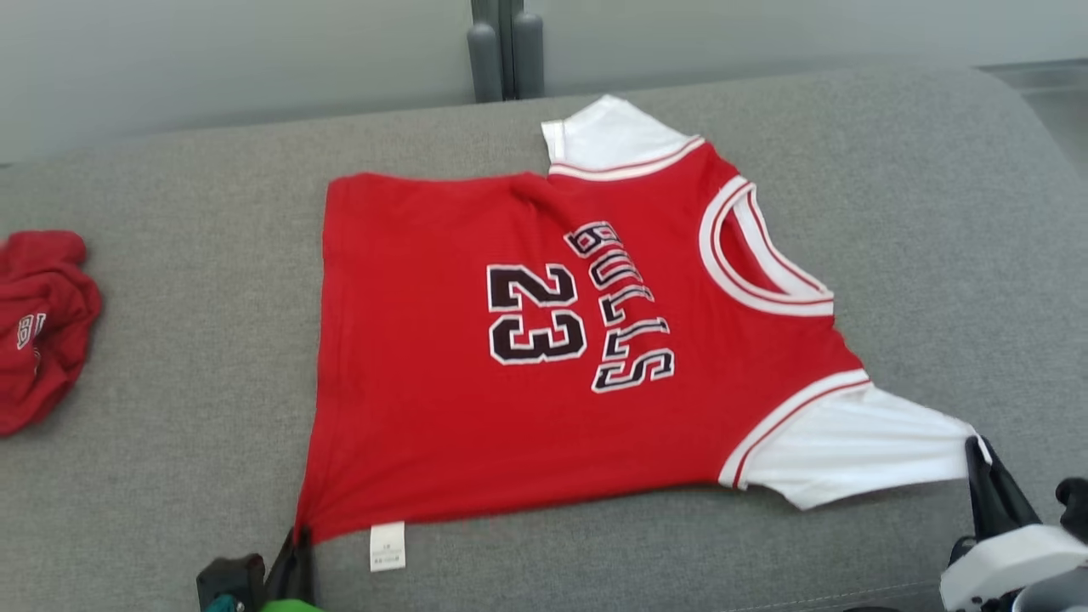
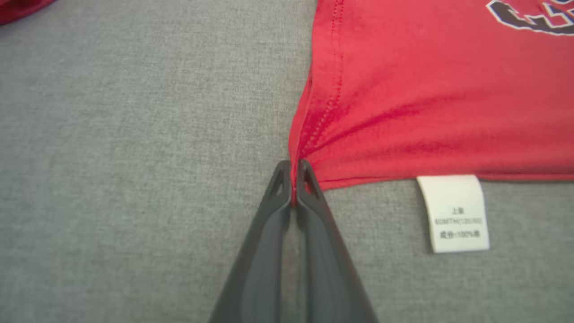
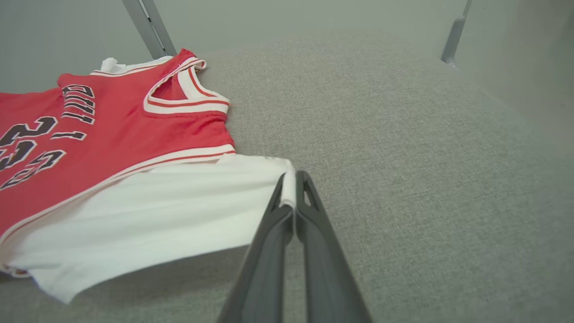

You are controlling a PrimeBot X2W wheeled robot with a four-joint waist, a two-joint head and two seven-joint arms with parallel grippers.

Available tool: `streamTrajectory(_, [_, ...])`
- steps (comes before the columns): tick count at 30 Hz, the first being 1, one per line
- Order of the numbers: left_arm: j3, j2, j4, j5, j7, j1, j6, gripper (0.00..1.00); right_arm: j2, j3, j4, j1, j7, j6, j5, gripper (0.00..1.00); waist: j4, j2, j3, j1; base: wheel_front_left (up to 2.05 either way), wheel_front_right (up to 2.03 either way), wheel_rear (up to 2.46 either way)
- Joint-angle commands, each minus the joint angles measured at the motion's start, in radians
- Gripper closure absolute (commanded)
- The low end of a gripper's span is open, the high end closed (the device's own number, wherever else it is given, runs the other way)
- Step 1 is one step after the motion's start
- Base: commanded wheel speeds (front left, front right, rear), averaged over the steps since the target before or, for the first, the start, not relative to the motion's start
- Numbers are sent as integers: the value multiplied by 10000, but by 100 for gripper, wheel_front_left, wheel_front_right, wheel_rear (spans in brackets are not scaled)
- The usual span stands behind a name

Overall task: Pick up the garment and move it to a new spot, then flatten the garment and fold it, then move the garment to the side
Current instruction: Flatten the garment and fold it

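two grippers pinch the red bulls jersey (image 1: pixel 510 340), which lies flat, print up, on the grey cushion (image 1: pixel 170 382): the left gripper (image 2: pixel 293 181) clamps its hem corner near the white care label (image 2: pixel 453 213), the right gripper (image 3: pixel 293 190) the tip of one white sleeve (image 3: pixel 157 211). a crumpled red cloth (image 1: pixel 42 323) sits well apart.

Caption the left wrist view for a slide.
Left end effector shut on the hem corner of a red jersey, its white care label lying on grey upholstery.
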Motion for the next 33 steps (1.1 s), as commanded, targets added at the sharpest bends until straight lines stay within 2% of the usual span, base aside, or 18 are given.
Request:
streamTrajectory(1, [232,97,143,-62,166,767,90,100,-23,-183,41,415,-42,-49,-69,100,17,-1,-1011,1,0,0,0])
streamTrajectory(11, [503,32,-370,-35,106,1726,-1,100,222,-624,-373,1686,-46,-51,164,100,294,-1,-1420,1,0,0,0])
streamTrajectory(16, [387,-2,-1058,24,100,1508,-127,100,276,-511,-666,1541,-46,-50,228,100,384,-1,-1347,1,0,0,0])
streamTrajectory(23, [-206,-41,-1688,170,100,276,-413,100,62,-8,-596,102,-38,-39,261,100,501,-1,-639,1,0,0,0])
streamTrajectory(28, [-677,-53,-699,236,98,-1197,-311,100,-217,574,686,-1762,201,-37,28,100,604,-1,78,1,0,0,0])
streamTrajectory(33, [-1058,-52,63,76,98,-2077,-94,100,-250,847,1774,-2932,205,-36,-60,100,729,-1,490,1,0,0,0])
